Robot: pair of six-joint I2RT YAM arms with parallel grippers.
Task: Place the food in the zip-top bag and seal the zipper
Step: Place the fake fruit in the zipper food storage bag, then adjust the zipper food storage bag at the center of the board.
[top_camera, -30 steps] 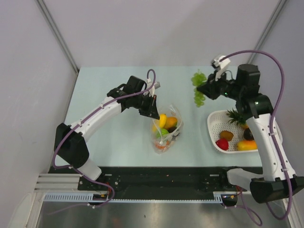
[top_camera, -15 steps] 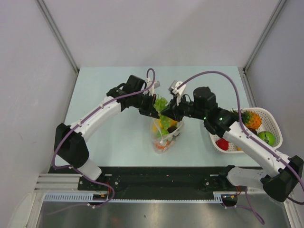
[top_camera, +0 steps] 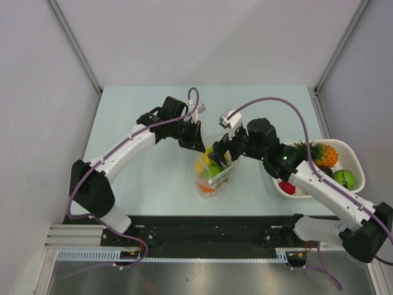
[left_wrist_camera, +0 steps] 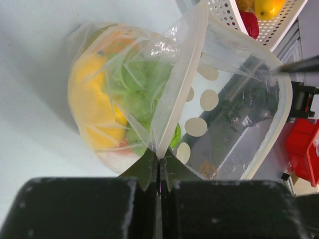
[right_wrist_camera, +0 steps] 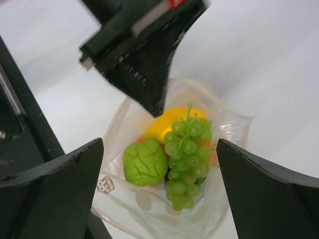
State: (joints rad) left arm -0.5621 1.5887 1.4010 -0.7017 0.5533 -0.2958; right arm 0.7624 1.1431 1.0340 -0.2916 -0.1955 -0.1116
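- The left hand [left_wrist_camera: 159, 167] pinches shut on the rim of the bag [left_wrist_camera: 239, 94], holding its mouth open.
- The right hand [top_camera: 221, 151] hangs over that mouth, fingers spread wide, holding nothing.
- The grapes [right_wrist_camera: 187, 149] lie inside the bag, which sits on the table [top_camera: 141, 178] near the basket [top_camera: 362, 175].

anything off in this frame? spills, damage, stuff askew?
Nothing stands out. The left gripper pinches the bag by its rim, so the mouth gapes open. The grapes lie inside with other pieces. The right gripper is open above the mouth. The rest sits in the basket; nothing lies loose on the table.
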